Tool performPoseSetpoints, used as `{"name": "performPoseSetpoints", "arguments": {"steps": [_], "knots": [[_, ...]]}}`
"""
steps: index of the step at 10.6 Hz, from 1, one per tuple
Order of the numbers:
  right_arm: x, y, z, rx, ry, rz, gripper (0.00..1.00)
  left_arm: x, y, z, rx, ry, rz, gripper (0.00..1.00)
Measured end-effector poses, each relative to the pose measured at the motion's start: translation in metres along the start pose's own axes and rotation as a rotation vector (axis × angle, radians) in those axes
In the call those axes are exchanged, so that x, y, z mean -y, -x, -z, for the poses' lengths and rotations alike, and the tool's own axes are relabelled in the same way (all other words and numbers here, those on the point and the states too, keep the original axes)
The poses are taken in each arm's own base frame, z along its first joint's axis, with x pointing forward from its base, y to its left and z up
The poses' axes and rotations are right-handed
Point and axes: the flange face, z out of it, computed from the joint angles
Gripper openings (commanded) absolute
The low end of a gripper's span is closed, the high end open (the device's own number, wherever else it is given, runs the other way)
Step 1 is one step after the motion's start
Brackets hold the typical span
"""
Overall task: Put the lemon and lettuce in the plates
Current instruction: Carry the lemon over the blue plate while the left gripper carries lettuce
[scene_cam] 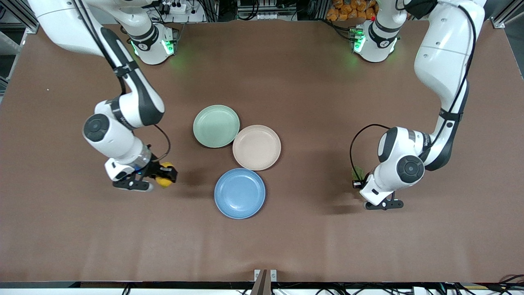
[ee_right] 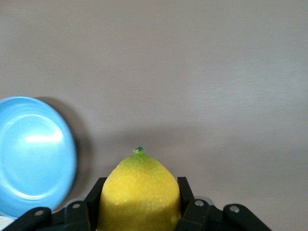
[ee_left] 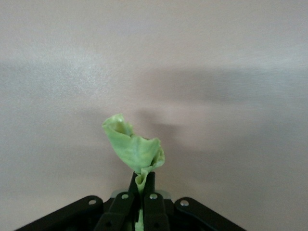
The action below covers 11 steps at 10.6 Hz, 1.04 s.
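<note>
The right hand (scene_cam: pixel 163 175) hangs over the brown bench (scene_cam: pixel 286 73) toward the right arm's end, its two black fingers clamped on the lemon (scene_cam: pixel 166 176). From the right wrist view the lemon (ee_right: pixel 139 197) is a plump, smooth-skinned oval, bright yellow with a greenish shoulder and a tiny dark nub at its tip, and it fills the gap between the fingers (ee_right: pixel 185 197) completely.

The left hand (scene_cam: pixel 357 177) hangs over the bench toward the left arm's end, pinched tight on the lettuce (scene_cam: pixel 357 171). In the left wrist view the lettuce (ee_left: pixel 134 150) looks pale green rather than dark, a thin crumpled leaf with a curled, ragged edge, its narrow end squeezed between the fingers (ee_left: pixel 150 185) and the rest flaring out free above the bare surface.

Three round, shallow plates sit clustered mid-bench between the two hands, all empty. The blue plate (scene_cam: pixel 240 193) lies nearest the front camera. The beige-pink plate (scene_cam: pixel 256 147) is just farther back, its rim touching or nearly touching the blue one. The pale green plate (scene_cam: pixel 216 125) lies farthest from the camera, edge against the beige-pink plate on the side toward the right arm. The blue plate (ee_right: pixel 33 156) also shows beside the lemon in the right wrist view, glossy under the light with faint concentric rings.
</note>
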Motion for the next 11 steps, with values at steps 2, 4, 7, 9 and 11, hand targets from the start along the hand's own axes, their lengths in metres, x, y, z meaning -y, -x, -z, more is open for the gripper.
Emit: {"name": "performPoseSetpoints", "arguments": {"steps": [2, 4, 7, 9, 11], "knots": [[0.037, -0.003, -0.01, -0.017, -0.042, -0.01, 0.0, -0.013, 0.019, 0.028, -0.011, 0.003, 0.018, 0.0], [0.067, 0.0, -0.031, -0.053, -0.09, 0.011, 0.0, -0.04, 0.044, 0.037, 0.003, 0.015, 0.052, 0.0], [0.1, 0.014, -0.064, -0.116, -0.163, 0.038, 0.01, -0.105, 0.084, 0.046, 0.026, 0.05, 0.121, 0.0], [0.111, 0.019, -0.074, -0.123, -0.178, 0.05, 0.01, -0.134, 0.101, 0.05, 0.033, 0.062, 0.147, 0.0], [0.122, 0.026, -0.083, -0.14, -0.2, 0.063, 0.04, -0.164, 0.119, 0.052, 0.036, 0.065, 0.163, 0.0]]}}
